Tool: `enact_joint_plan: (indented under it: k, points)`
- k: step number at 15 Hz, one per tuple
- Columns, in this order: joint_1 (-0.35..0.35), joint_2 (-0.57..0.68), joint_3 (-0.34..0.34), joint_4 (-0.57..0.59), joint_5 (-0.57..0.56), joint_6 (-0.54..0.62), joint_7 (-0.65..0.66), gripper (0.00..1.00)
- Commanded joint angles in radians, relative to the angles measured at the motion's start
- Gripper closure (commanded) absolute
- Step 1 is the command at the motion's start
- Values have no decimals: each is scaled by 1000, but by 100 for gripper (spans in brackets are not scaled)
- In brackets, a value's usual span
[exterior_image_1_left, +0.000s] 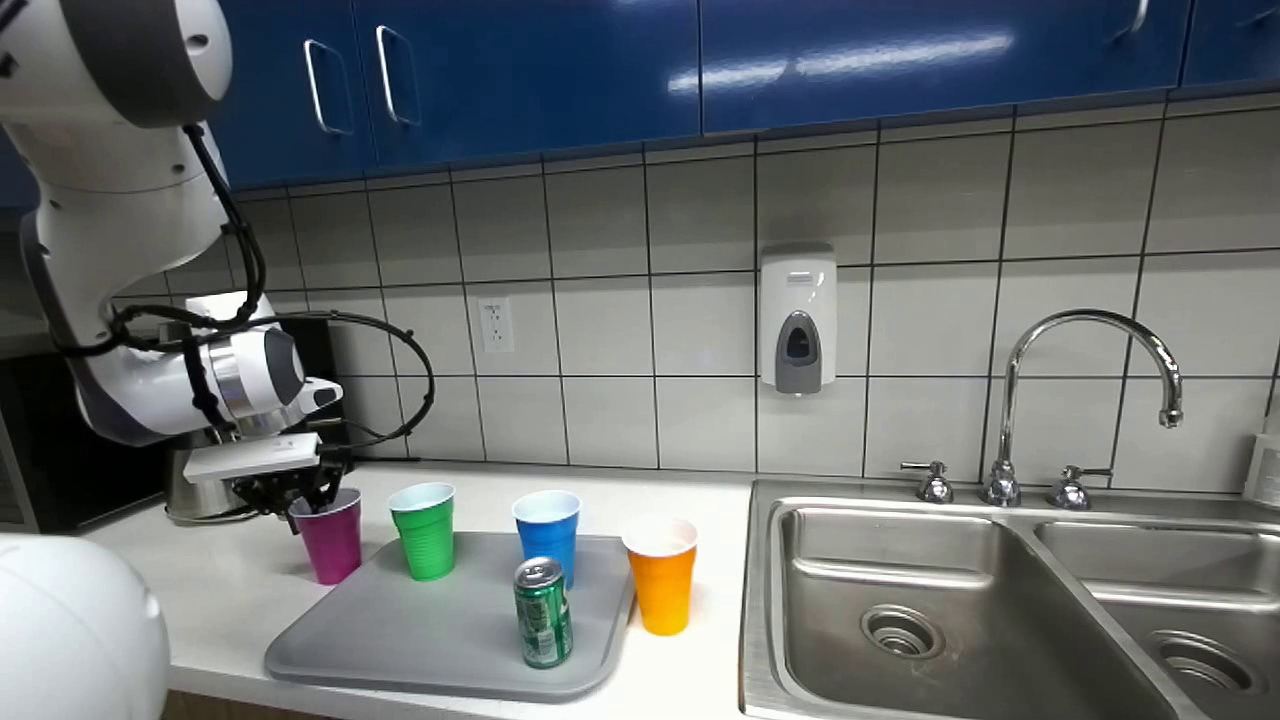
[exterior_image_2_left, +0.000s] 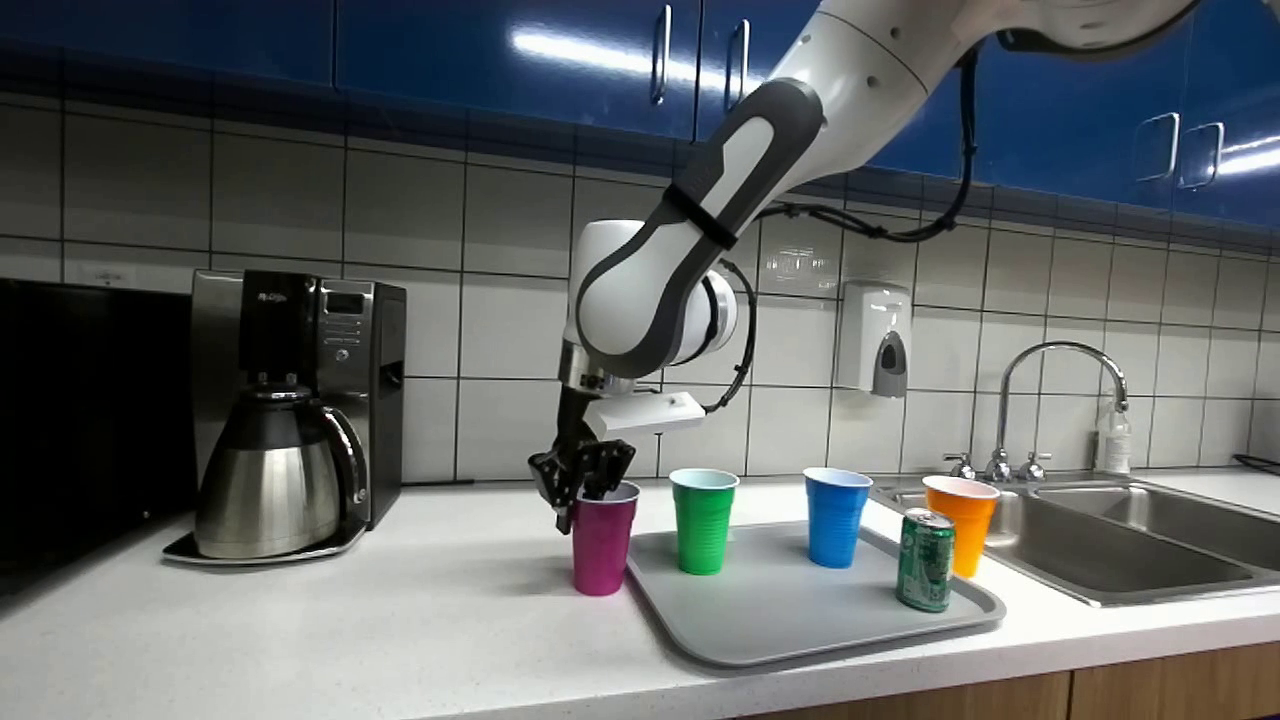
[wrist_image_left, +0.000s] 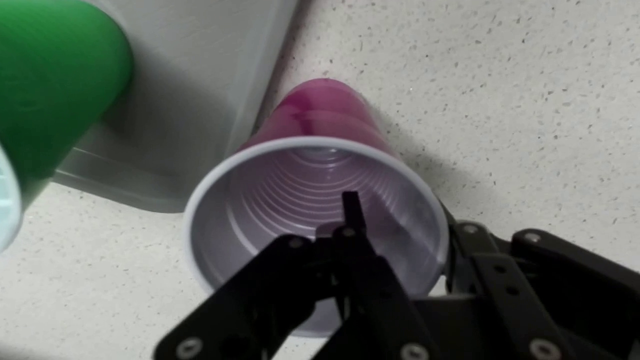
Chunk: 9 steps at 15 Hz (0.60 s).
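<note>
The gripper (wrist_image_left: 398, 212) straddles the wall of the magenta cup (exterior_image_2_left: 602, 550), one finger inside and one outside, parted rather than pinching. That cup stands on the counter (exterior_image_2_left: 430, 620) beside a grey tray (exterior_image_2_left: 770, 620); farther off I see the sink (exterior_image_2_left: 1120, 548).

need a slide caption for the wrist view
Gripper straddling the rim of a magenta cup, one finger inside; nearby, a green cup stands on a gray tray.

Four cups (exterior_image_2_left: 603, 548), one can (exterior_image_2_left: 925, 565), one tray (exterior_image_2_left: 760, 612), two sink basins (exterior_image_1_left: 870, 568), one coffee maker (exterior_image_2_left: 345, 388)
</note>
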<state>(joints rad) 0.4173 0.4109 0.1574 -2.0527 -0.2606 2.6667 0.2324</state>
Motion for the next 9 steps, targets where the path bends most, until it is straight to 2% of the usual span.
enact_joint_plan:
  k: [1,2,9]
  points:
    - [-9,9,8,25,20,-26,-32,97]
    - [-7,11,4,27,16,-26,-28,100]
    - [-4,16,1,42,17,-35,-21,99]
